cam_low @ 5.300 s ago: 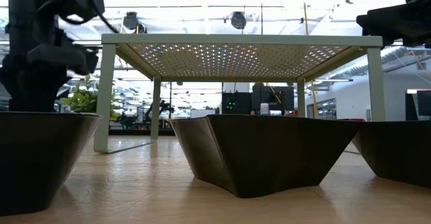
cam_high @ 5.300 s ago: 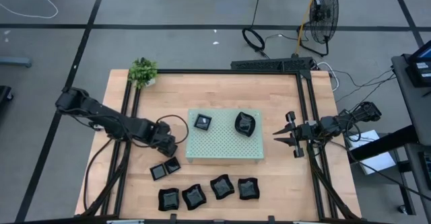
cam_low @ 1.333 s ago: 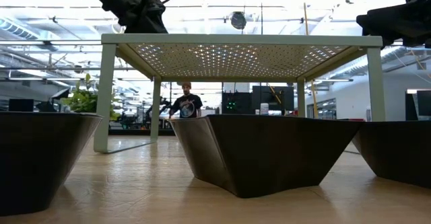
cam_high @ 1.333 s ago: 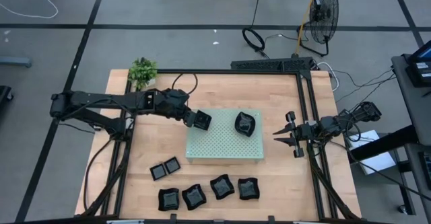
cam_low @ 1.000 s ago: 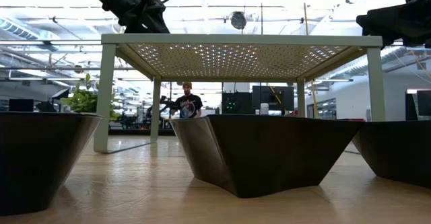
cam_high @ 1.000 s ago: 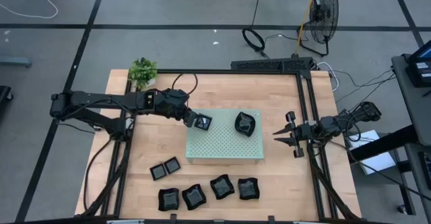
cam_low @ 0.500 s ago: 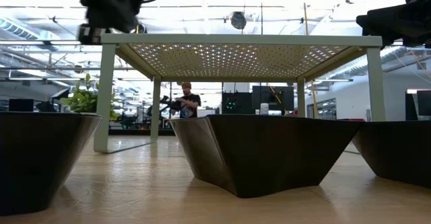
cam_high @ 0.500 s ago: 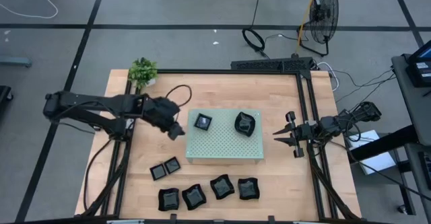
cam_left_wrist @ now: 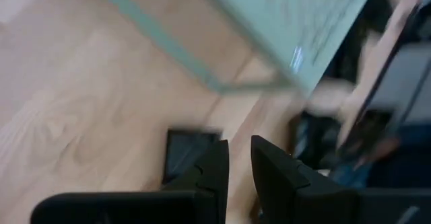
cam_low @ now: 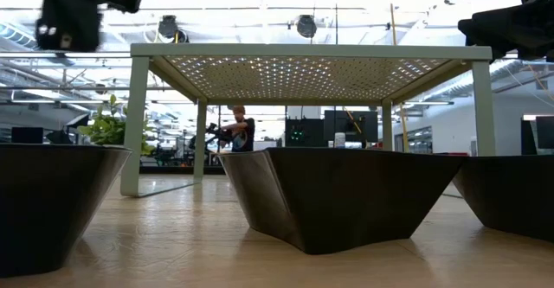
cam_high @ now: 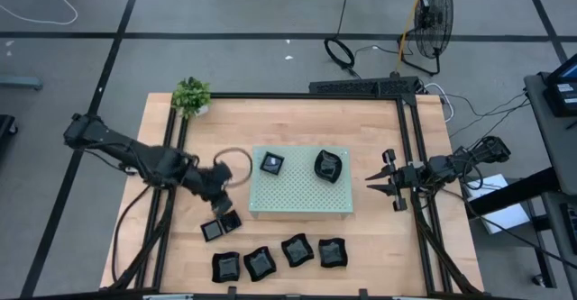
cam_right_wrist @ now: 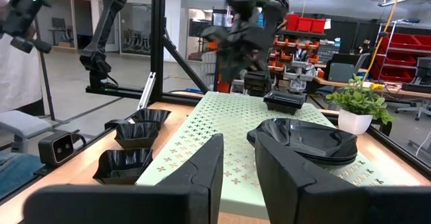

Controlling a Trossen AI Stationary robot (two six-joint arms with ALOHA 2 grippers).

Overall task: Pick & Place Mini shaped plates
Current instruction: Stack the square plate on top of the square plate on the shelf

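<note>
High view: the left gripper (cam_high: 219,195) is seen well above the counter (cam_high: 297,120), just off the left edge of the pale green perforated board (cam_high: 301,190) and above the two small square plates (cam_high: 220,225). In the left wrist view its jaws are nearly pressed together, only a narrow gap between the fingers (cam_left_wrist: 210,170), nothing pinched – one small square plate (cam_left_wrist: 186,154) lies on the wood right ahead of the tips.

On the board, a tiny square plate (cam_high: 271,163) sits at the left, a rounded plate (cam_high: 329,166) at the right. Four wavy-edged plates (cam_high: 279,257) are lined up along the near edge of the counter, in front of the board.

The right gripper (cam_high: 380,182) is parked at the right edge of the counter, beside the board. Its jaws are slightly spread and empty, as seen in the right wrist view past the fingers (cam_right_wrist: 201,171).

A small potted plant (cam_high: 191,95) stands at the far left corner. Low view – a person (cam_low: 237,130) is visible in the room behind.
</note>
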